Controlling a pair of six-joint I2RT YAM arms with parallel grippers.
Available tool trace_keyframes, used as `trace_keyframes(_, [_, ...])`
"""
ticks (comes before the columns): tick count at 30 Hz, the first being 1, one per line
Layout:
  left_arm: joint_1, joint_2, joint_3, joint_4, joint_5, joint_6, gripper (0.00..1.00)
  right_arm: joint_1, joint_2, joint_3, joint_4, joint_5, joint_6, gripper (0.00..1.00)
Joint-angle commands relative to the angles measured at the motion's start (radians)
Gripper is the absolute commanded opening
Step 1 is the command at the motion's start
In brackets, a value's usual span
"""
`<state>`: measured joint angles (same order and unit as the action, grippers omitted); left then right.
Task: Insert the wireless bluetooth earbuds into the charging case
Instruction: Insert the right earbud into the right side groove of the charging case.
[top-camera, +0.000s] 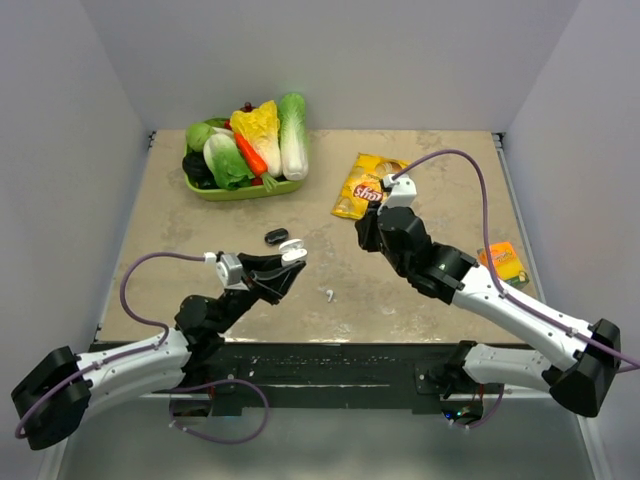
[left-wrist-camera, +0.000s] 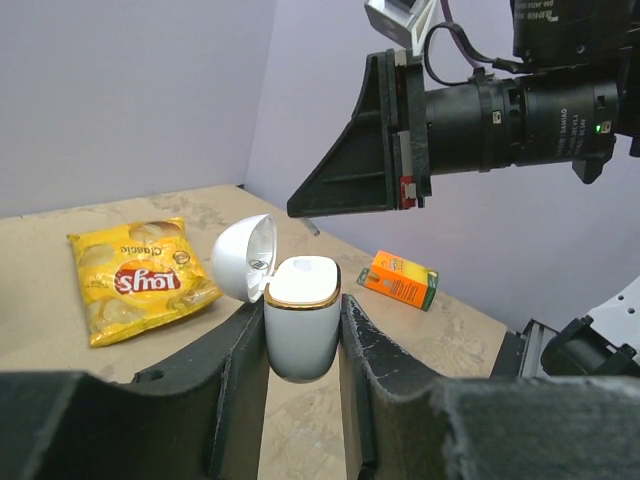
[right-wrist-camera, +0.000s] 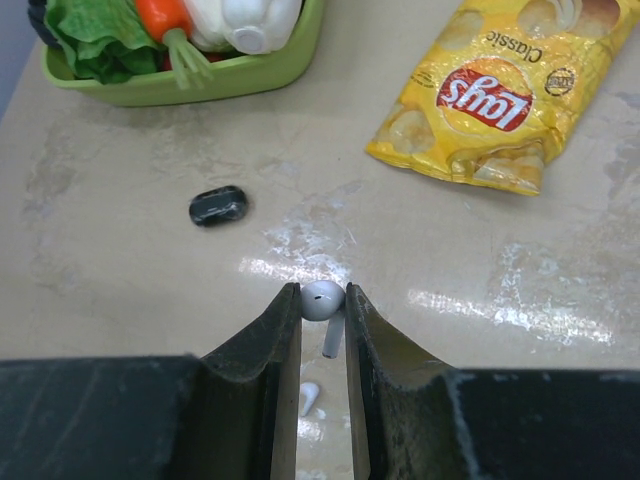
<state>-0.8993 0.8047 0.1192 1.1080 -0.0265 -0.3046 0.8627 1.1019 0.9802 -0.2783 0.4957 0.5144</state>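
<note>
My left gripper is shut on the white charging case, which has a gold rim and stands upright above the table. Its lid hangs open to the back. In the top view the case sits left of centre. My right gripper is shut on a white earbud, stem pointing back between the fingers. It hovers right of the case. A second white earbud lies on the table below, between the two grippers.
A small dark rounded object lies on the table behind the case. A green basket of toy vegetables stands at the back left. A yellow chips bag lies at the back centre and an orange box at the right.
</note>
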Motion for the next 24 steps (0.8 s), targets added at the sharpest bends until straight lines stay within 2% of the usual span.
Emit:
trace_keyframes(1, [-0.006, -0.036, -0.013, 0.052, -0.001, -0.016, 0.0, -0.001, 0.01, 0.046, -0.012, 0.067, 0.038, 0.0])
trace_keyframes(9, [-0.007, -0.073, -0.018, 0.012, -0.007, -0.019, 0.0, -0.001, 0.024, 0.058, -0.032, 0.072, 0.045, 0.0])
trace_keyframes(24, [-0.01, -0.039, -0.013, 0.016, -0.004, -0.031, 0.0, -0.001, 0.0, 0.029, 0.004, 0.05, 0.041, 0.0])
